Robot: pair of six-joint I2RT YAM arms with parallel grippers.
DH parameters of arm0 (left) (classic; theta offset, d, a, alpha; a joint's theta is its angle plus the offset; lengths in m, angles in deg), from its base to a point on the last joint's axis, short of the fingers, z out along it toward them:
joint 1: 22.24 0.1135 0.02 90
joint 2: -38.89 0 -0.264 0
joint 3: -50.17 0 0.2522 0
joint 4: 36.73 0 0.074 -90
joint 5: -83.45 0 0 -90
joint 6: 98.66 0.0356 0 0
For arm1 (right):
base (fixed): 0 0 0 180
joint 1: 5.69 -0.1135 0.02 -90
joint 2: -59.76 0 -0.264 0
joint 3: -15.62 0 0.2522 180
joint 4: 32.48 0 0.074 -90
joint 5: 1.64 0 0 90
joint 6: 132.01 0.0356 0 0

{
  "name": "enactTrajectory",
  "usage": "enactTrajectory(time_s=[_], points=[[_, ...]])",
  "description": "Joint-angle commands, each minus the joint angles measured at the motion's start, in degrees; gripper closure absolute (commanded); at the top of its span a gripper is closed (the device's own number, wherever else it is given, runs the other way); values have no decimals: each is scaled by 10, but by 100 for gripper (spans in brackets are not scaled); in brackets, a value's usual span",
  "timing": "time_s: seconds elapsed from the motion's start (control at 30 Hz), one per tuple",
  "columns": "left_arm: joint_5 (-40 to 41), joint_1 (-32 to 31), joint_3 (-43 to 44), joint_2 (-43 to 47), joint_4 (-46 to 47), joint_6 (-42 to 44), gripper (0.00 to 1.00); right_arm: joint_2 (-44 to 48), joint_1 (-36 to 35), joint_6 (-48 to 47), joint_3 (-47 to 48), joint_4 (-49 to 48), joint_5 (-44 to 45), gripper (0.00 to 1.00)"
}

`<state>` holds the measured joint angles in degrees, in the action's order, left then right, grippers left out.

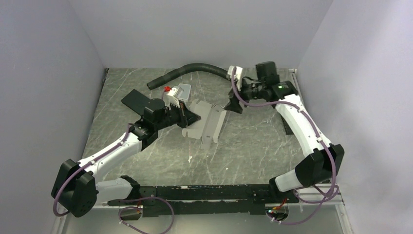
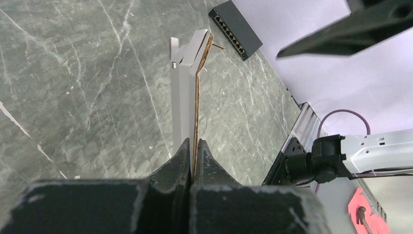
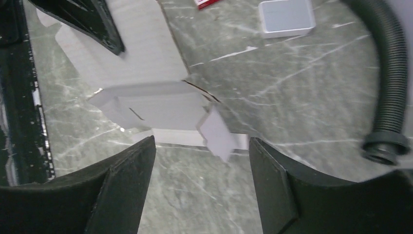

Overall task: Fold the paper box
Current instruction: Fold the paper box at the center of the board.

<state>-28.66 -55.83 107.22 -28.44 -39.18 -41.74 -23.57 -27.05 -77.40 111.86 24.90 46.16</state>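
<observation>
The paper box (image 1: 207,122) is a white creased die-cut sheet with tabbed flaps, held partly folded above mid-table. My left gripper (image 1: 191,117) is shut on its left edge; the left wrist view shows the thin cardboard (image 2: 195,92) pinched edge-on between the two black fingers (image 2: 181,156). My right gripper (image 1: 233,104) stands open just beyond the sheet's far right corner. In the right wrist view the sheet (image 3: 146,92) and a small tab flap (image 3: 217,132) lie ahead of the spread fingers (image 3: 129,165), with nothing between them.
A black corrugated hose (image 1: 195,68) curves along the back. A light grey rounded tile (image 1: 184,89) and a red item (image 1: 167,89) sit behind the sheet. A black flat pad (image 1: 137,101) lies left, and a black network switch (image 2: 235,28) lies right.
</observation>
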Motion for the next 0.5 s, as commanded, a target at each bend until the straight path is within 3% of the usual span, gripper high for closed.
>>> enactTrajectory(time_s=[0.0, 0.13, 0.47], points=[[-53, 6, 8, 2, 6, 32, 100, 34, 34, -100, 32, 45, -115, 23], [-77, 7, 22, -3, -7, 44, 100, 5, 34, -222, 50, 115, -160, 21], [-100, 6, 16, -3, 14, 34, 100, -55, 13, -189, 69, 93, -133, 28]])
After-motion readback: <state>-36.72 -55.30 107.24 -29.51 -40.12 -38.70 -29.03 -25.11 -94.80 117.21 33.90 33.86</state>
